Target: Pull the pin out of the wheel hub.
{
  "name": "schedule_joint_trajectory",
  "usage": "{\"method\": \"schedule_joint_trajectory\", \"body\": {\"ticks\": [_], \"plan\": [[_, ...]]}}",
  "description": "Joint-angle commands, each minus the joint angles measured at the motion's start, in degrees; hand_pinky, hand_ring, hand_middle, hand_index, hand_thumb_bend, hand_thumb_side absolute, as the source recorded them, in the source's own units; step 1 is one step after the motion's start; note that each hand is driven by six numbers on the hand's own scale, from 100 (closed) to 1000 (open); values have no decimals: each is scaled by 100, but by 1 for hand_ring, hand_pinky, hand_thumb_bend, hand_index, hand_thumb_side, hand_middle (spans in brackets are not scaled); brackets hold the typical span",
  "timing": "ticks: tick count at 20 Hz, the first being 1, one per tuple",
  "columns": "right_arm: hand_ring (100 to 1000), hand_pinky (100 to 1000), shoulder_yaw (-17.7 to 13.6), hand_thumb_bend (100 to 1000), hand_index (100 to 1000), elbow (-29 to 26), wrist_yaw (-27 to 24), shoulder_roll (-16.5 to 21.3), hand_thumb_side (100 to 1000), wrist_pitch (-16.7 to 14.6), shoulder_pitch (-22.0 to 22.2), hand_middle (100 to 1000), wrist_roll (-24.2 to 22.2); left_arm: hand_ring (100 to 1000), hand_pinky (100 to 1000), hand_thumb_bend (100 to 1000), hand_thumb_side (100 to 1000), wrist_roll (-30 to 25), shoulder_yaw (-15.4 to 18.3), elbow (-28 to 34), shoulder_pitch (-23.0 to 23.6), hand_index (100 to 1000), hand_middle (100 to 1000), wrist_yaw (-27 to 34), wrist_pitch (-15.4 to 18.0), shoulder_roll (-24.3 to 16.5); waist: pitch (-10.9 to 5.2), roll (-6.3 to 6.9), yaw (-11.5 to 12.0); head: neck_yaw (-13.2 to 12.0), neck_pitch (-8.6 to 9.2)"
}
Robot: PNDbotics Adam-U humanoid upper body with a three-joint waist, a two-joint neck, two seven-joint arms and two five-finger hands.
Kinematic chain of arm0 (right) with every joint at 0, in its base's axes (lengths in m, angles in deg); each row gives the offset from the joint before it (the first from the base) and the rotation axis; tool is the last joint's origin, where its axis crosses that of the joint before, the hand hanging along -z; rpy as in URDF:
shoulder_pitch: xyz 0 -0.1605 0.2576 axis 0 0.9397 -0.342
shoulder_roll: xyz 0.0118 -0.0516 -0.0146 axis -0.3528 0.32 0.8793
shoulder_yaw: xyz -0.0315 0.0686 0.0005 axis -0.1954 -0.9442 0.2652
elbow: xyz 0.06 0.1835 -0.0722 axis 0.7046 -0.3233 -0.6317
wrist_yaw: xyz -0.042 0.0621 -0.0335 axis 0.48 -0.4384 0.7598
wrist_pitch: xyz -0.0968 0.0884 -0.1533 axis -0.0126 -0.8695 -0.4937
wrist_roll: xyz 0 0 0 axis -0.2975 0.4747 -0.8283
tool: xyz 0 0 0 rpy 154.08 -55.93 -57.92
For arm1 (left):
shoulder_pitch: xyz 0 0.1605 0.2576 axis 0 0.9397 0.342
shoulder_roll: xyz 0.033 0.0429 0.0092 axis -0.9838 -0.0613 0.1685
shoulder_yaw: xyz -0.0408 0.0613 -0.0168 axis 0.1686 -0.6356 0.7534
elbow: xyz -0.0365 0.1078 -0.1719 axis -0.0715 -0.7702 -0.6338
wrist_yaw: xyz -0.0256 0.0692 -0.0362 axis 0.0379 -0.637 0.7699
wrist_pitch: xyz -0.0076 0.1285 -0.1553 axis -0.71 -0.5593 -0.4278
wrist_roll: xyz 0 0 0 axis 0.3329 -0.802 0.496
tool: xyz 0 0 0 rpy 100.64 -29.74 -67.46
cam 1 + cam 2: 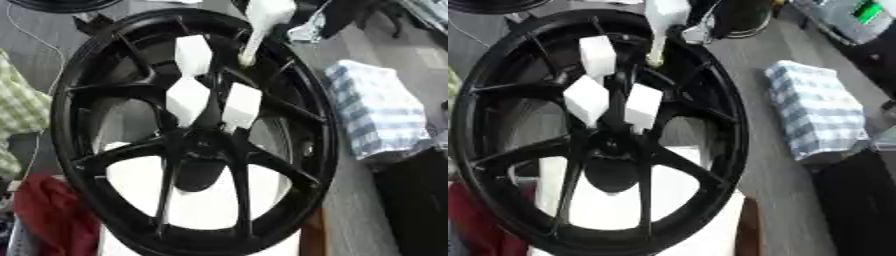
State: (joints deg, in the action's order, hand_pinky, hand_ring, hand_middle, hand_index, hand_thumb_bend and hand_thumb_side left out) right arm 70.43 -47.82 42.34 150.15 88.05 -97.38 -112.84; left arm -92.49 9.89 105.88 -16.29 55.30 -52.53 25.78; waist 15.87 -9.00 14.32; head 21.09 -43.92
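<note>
Black wheel hub [197,145] upright, white pins [188,100] in its spokes | robot's left hand unseen, right hand's fingers partly open | risk: tugging sideways could topple it

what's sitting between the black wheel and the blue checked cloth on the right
Nothing: a bare strip of grey floor separates the black wheel from the blue checked cloth. The right eye view shows it best.

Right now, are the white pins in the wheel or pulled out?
In. Three white pins stick out around the hub of the black wheel; the right hand shows.
</note>
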Motion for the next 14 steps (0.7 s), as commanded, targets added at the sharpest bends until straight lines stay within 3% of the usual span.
{"method": "schedule_joint_trajectory", "body": {"ticks": [1,4,5,6,14], "plan": [[633,644,-541,111,519,333,-218,392,116,-46,248,459,281,627,1000,100,689,75,91,115,7,822,571,-45,31,2,-57,72,-95,-136,97],[636,645,-973,103,527,756,-199,388,138,-131,680,465,546,627,1000,100,687,138,140,115,17,822,572,-85,56,27,-30,117,-239,-239,141],[636,643,-1117,100,528,887,-157,350,100,-180,824,467,635,627,1000,100,688,155,151,115,20,822,572,-96,64,34,-23,130,-275,-268,154],[636,641,-1255,102,528,1001,-116,296,148,-226,962,467,720,627,1000,100,687,172,163,115,24,822,572,-106,71,41,-17,141,-309,-296,166],[636,640,-2358,100,532,1883,403,-523,186,-462,2065,471,1399,626,1000,100,689,304,246,115,38,822,573,-195,62,89,1,170,-516,-510,229]]}}
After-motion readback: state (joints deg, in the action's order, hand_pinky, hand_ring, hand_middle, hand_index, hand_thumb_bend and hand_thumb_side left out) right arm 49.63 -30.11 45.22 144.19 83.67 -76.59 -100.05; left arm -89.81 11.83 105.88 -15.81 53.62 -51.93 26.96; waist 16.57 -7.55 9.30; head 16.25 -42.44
